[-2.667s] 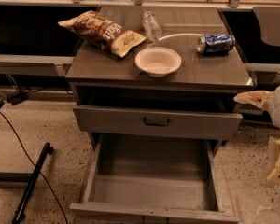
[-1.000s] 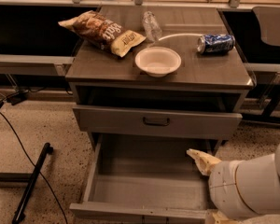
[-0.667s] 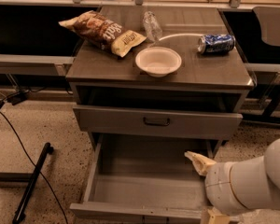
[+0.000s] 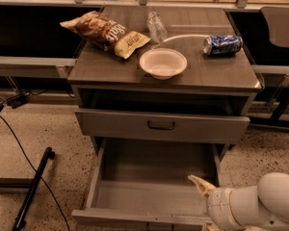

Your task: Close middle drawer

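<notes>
The middle drawer [image 4: 151,196] is pulled far out at the bottom of the grey cabinet. It is a deep empty box, and its front panel [image 4: 135,219] lies at the picture's lower edge; its handle is out of view. Above it the top drawer [image 4: 161,125], with a dark centre handle, stands slightly out. The lowest drawer is hidden. My gripper [image 4: 201,185] shows as a beige tip on the white arm [image 4: 253,208] at the lower right. It is over the inside of the middle drawer at its right front corner.
On the cabinet top [image 4: 221,73] lie a chip bag [image 4: 106,32], a white bowl [image 4: 163,63], a clear bottle [image 4: 156,27] and a blue can [image 4: 223,44]. A black cable and stand [image 4: 31,189] lie on the floor at the left. A chair [image 4: 282,28] stands at the right.
My arm has swung in from the right edge to the middle drawer's right front corner, and the gripper tip has since sunk toward the drawer's front. The drawers have not visibly moved.
</notes>
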Robot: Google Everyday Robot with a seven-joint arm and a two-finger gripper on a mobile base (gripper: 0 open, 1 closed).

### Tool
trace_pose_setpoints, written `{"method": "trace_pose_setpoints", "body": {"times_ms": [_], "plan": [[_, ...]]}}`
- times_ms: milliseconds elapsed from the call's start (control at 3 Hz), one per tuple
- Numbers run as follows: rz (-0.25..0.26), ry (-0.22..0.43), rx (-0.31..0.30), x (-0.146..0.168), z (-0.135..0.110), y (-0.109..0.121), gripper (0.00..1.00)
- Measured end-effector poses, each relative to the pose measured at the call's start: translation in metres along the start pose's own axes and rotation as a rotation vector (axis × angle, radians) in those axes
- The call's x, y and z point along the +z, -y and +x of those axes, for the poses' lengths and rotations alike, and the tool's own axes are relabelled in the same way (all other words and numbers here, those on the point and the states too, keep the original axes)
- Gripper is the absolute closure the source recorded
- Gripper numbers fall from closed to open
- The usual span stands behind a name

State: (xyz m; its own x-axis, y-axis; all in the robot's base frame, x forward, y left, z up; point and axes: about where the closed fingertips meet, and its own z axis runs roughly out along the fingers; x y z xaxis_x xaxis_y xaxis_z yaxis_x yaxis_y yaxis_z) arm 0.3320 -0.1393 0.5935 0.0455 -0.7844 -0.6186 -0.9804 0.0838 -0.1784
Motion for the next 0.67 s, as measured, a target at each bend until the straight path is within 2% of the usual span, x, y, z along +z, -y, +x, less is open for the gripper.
{"method": "trace_pose_setpoints", "body": {"times_ms": [333,667], "plan": [[-0.006,0.120,-0.010,0.024,0.022,-0.005,0.00],[-0.018,0.145,-0.025,0.034,0.026,-0.011,0.00]]}}
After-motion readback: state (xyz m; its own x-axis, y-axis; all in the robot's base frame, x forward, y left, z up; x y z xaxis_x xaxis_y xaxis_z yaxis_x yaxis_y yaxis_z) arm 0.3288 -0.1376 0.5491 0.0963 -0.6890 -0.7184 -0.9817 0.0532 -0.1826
